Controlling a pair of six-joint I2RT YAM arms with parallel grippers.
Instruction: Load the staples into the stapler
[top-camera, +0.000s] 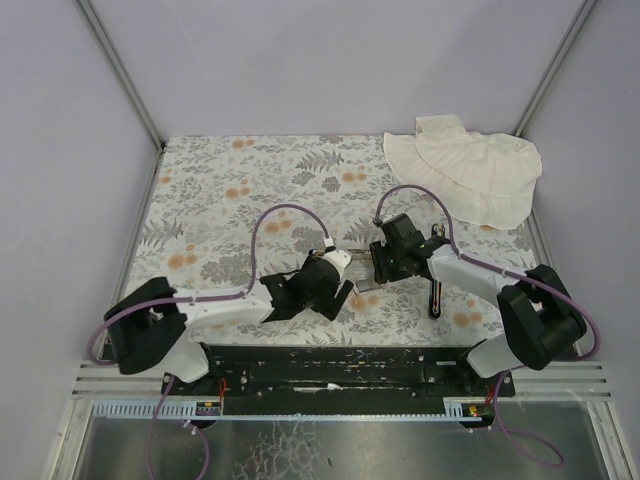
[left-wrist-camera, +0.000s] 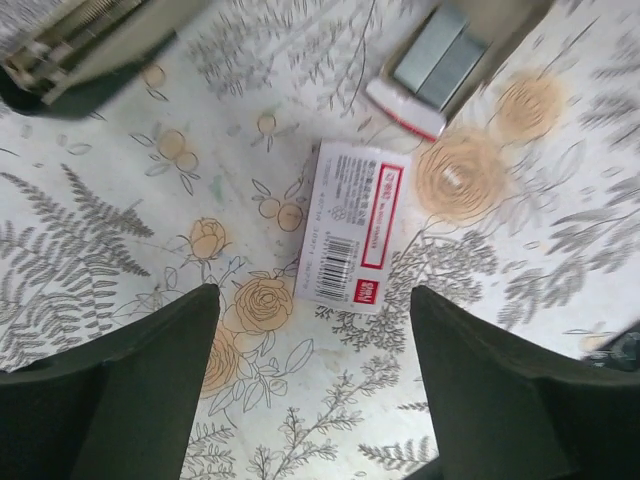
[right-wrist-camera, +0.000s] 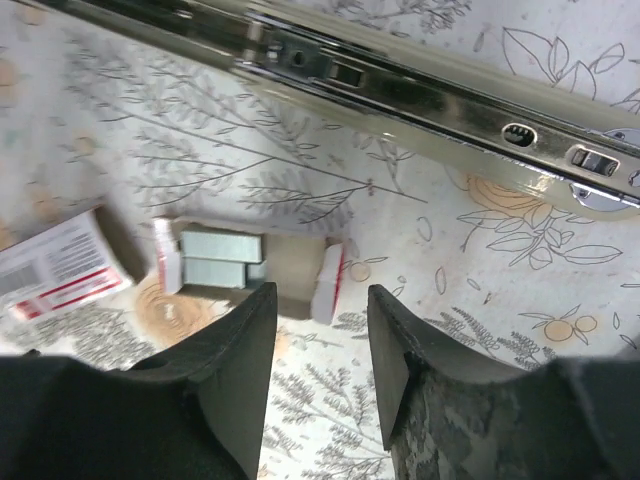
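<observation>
The stapler (right-wrist-camera: 420, 85) lies open, and its long silver magazine channel runs across the top of the right wrist view. One end of it shows in the left wrist view (left-wrist-camera: 70, 50). The staple tray (right-wrist-camera: 290, 270) lies on the table with silver-grey staples (right-wrist-camera: 220, 258) in it. It also shows in the left wrist view (left-wrist-camera: 440, 65). The white sleeve (left-wrist-camera: 350, 225) with the pink-red label lies flat beside the tray. My left gripper (left-wrist-camera: 312, 305) is open and empty just short of the sleeve. My right gripper (right-wrist-camera: 320, 300) is open and empty just short of the tray.
The floral tablecloth (top-camera: 250, 190) covers the table. A crumpled white cloth (top-camera: 465, 170) lies at the back right. A black bar (top-camera: 434, 295) lies under the right forearm. Both grippers (top-camera: 355, 275) are close together at the table's middle front.
</observation>
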